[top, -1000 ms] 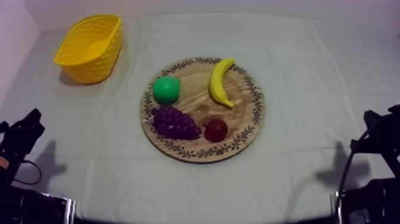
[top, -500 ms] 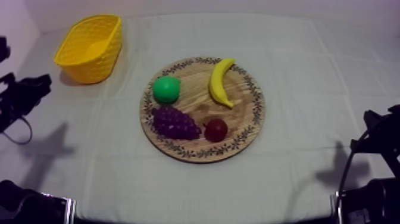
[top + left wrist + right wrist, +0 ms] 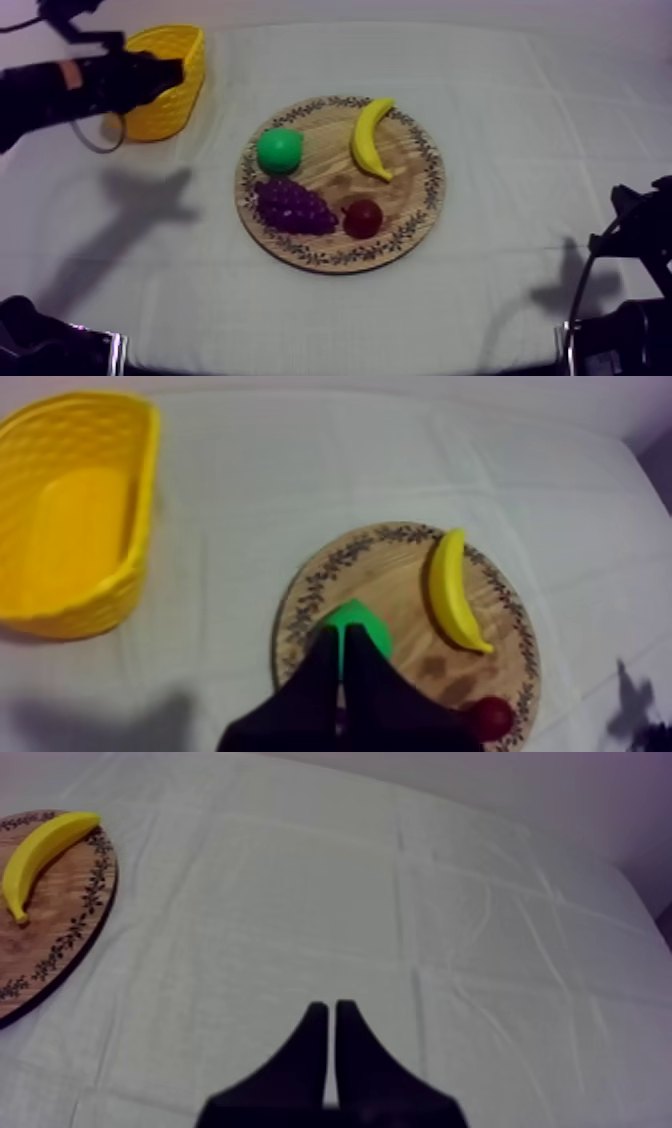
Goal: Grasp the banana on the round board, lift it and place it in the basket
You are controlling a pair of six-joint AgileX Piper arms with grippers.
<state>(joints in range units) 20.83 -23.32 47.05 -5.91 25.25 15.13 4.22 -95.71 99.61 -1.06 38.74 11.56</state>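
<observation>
Left arm (image 3: 70, 85) swung over woven basket (image 3: 165, 118); curved banana (image 3: 369, 135) on board (image 3: 422, 205).

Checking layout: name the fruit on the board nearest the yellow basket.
The green pear; the banana, grapes and small red fruit lie farther from the basket.

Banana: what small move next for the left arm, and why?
Probably carry the left gripper from the yellow basket toward the banana, opening on the way: it is shut on nothing, and the banana lies untouched on the wooden board.
</observation>
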